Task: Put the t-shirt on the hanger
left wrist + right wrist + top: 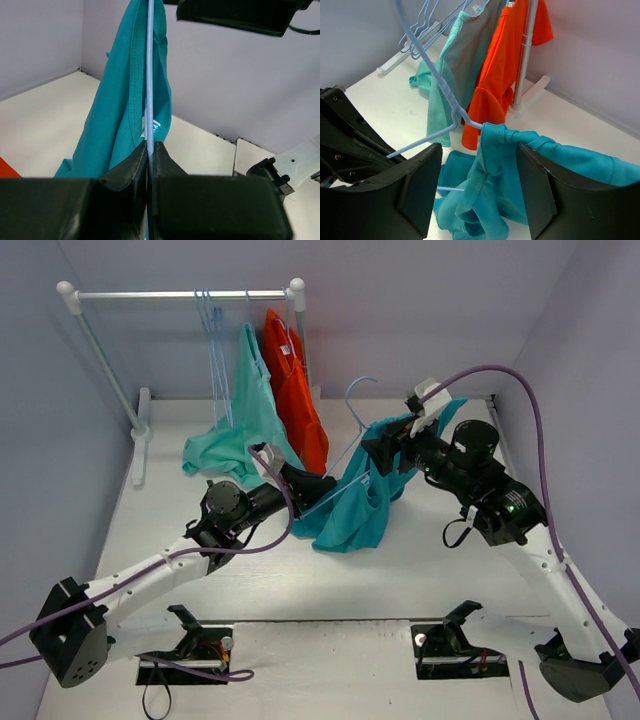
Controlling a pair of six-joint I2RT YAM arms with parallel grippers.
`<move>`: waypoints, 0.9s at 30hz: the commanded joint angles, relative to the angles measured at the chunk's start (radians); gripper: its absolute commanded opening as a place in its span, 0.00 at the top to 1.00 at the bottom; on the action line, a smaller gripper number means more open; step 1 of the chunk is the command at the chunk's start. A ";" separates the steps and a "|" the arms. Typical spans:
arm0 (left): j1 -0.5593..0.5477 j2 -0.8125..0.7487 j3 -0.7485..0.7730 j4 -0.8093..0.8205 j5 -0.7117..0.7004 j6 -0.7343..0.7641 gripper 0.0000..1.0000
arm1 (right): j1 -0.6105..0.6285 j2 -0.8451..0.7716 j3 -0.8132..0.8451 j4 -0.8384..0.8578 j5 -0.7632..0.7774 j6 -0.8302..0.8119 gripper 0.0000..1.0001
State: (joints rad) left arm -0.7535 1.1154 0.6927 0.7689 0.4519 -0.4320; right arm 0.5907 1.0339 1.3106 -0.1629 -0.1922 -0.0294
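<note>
Pinching the hanger (149,75) tightly in my left end effector (150,147), I am holding my right end effector (479,150) partly open astride the t-shirt (492,165) at centre frame. An orange garment (505,65) and a mint garment (465,55) are crowding in behind, and the shirt's end is running off the right edge.
</note>
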 commanded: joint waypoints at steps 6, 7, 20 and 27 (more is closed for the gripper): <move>0.016 -0.044 -0.019 0.121 0.037 0.016 1.00 | 0.001 -0.041 0.035 -0.036 0.122 -0.138 0.44; 0.026 -0.053 -0.029 0.119 0.053 0.013 1.00 | 0.001 -0.046 0.030 -0.042 0.120 -0.168 0.44; 0.057 -0.099 -0.016 0.023 0.152 0.021 1.00 | -0.003 -0.059 -0.037 -0.079 0.154 -0.454 0.47; 0.065 -0.097 0.009 -0.018 0.227 0.019 1.00 | -0.005 -0.036 -0.049 -0.084 0.130 -0.500 0.51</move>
State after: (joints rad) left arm -0.6980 1.0451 0.6296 0.6837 0.6102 -0.4236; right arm 0.5900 0.9827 1.2658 -0.2964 -0.0512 -0.4757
